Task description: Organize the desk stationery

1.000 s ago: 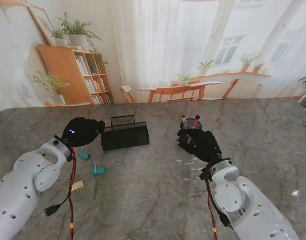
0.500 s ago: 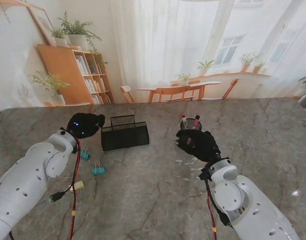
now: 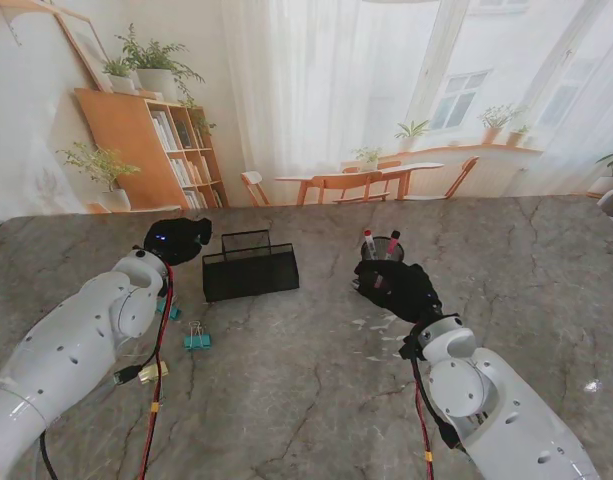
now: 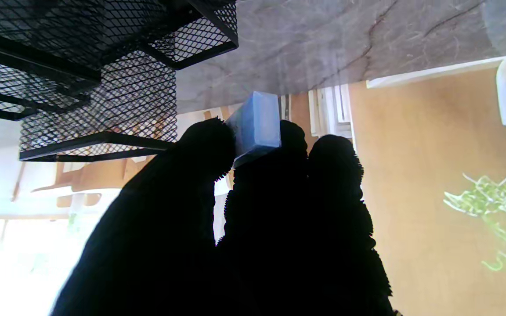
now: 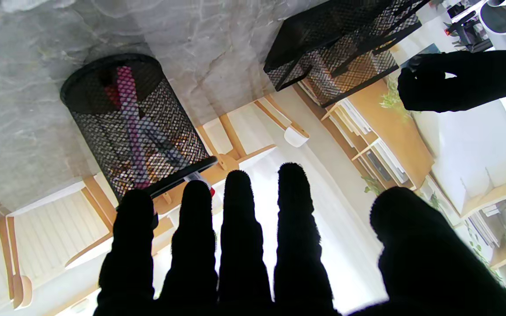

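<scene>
My left hand (image 4: 253, 219) pinches a small blue block (image 4: 255, 125), likely an eraser, between thumb and fingertips; in the left wrist view its free end clears the black fingers and sits beside the open rim of the black mesh tray (image 4: 103, 66). From the stand, that hand (image 3: 174, 241) hovers at the tray's (image 3: 250, 270) nine o'clock edge, just off its left wall, not over the basin.

At about seven o'clock from the tray, two teal binder clips lie on the marble: one (image 3: 196, 338) in the open, the other (image 3: 169, 309) partly hidden behind my left forearm. A yellowish item (image 3: 153, 371) sits nearer to me, by the red cable; I cannot make out what it is.

At three o'clock from the tray, well apart, stands the round mesh pen cup (image 3: 382, 246) with one red-capped and one black-capped pen upright in it. My right hand (image 3: 396, 285) sits just on my side of it, fingers (image 5: 240, 219) spread and straight, holding nothing, fingertips near the cup's rim (image 5: 171, 177).

Between tray and cup the table (image 3: 316, 400) is bare, and bare again toward me.
</scene>
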You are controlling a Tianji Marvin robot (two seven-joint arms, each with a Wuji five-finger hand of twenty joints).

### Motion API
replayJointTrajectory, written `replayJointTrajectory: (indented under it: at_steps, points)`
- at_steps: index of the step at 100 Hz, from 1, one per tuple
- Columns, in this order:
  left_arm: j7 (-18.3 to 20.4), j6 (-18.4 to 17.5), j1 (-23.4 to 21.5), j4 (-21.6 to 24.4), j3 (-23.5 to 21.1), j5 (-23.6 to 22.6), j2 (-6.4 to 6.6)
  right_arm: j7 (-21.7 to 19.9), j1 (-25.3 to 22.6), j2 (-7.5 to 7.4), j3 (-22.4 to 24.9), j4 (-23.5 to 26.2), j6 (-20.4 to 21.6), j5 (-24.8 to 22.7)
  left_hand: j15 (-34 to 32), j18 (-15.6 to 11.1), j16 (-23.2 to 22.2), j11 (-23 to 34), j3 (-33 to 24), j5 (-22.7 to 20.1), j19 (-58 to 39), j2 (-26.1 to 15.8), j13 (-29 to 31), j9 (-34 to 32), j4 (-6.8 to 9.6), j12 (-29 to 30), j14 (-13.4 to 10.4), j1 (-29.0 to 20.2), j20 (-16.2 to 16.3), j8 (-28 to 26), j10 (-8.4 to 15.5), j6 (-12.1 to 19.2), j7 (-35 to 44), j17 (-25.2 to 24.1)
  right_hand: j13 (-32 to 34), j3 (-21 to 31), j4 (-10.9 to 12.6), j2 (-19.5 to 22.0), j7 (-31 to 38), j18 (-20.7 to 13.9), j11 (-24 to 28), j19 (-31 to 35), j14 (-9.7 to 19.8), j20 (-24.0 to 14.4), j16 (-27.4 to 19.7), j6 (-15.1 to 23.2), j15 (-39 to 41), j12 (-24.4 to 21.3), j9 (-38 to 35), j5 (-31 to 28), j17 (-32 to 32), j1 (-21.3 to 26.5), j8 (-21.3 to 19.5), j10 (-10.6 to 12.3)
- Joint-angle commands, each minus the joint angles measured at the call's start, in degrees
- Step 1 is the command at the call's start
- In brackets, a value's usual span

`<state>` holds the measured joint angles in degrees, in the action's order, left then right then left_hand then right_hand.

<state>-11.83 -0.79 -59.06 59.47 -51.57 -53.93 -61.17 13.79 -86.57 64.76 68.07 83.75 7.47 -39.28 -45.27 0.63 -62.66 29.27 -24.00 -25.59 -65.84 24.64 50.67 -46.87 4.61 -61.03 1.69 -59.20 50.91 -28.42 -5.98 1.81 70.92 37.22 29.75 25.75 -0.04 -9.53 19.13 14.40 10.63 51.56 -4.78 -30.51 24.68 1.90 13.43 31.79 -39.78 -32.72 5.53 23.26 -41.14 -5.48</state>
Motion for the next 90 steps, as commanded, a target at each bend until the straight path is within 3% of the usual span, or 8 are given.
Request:
replayJointTrajectory:
  at_steps: [1,47,62,74,90]
  points:
    - [-0.35,0.73,0.68,-0.94,0.56,0.4,-1.1,-1.2,0.38,0.05,-0.28,-0.58,-0.19,0.34,-0.14,-4.38,0.21,0.18,-0.03,2.31,-2.07,-1.13,0.59,0.87,3.38,-0.63,-2.42,-6.52,0.69,-0.05,1.13,-1.61,0.94,1.57,0.41,-1.5,-1.17,1.37,0.67,0.16,0.95,1.15,0.13,0.46,0.57,0.02,0.18,0.52,0.16,-0.31,-1.11,0.08,-1.21,-0.19]
    - [-0.91,3.61,2.92,-4.51,4.46,4.44,-2.46,-1.91,1.06,0.03,-0.91,-1.35,-0.2,0.93,-0.27,-5.0,1.28,-0.8,2.18,2.37,-2.39,-1.83,0.95,0.89,2.41,-0.89,-2.8,-7.72,0.05,0.01,0.68,-1.87,0.86,2.67,0.36,-1.43,-1.17,1.35,0.69,0.15,0.94,1.17,0.07,0.44,0.58,-0.04,0.19,0.51,0.18,-0.27,-1.12,0.07,-1.24,-0.23]
    - [-0.96,4.01,3.32,-4.95,5.03,5.57,-2.87,-1.72,1.02,0.07,-0.87,-1.42,-0.35,0.98,0.24,-5.46,2.21,-1.57,4.21,2.32,-2.0,-2.46,1.08,0.93,1.01,-0.92,-2.97,-8.74,-0.4,0.3,0.28,-2.1,0.33,3.45,0.38,-1.41,-1.16,1.38,0.68,0.15,0.97,1.18,0.16,0.44,0.59,0.04,0.21,0.53,0.15,-0.26,-1.13,0.13,-1.23,-0.28]
    - [-0.68,4.18,3.98,-5.32,5.79,6.36,-3.16,-1.71,1.02,0.08,-0.85,-1.46,-0.38,1.04,1.51,-6.0,4.59,-3.03,9.08,1.7,-1.12,-4.02,1.31,0.77,-1.05,-0.8,-2.9,-11.32,-0.95,0.95,-0.34,-2.79,-1.63,4.51,0.37,-1.41,-1.17,1.34,0.71,0.15,0.96,1.19,0.17,0.43,0.59,0.0,0.22,0.52,0.16,-0.33,-1.13,0.14,-1.24,-0.19]
    - [-0.67,4.72,4.97,-6.57,7.03,7.79,-3.69,-1.61,0.94,0.09,-0.73,-1.5,-0.37,1.01,2.6,-6.65,7.94,-4.55,14.18,0.4,0.33,-5.65,1.57,0.61,-2.6,-0.67,-3.09,-12.88,-1.45,2.08,-1.25,-3.49,-4.56,5.64,0.37,-1.42,-1.17,1.34,0.77,0.18,0.97,1.2,0.13,0.43,0.58,-0.04,0.22,0.52,0.15,-0.41,-1.13,0.12,-1.27,-0.25]
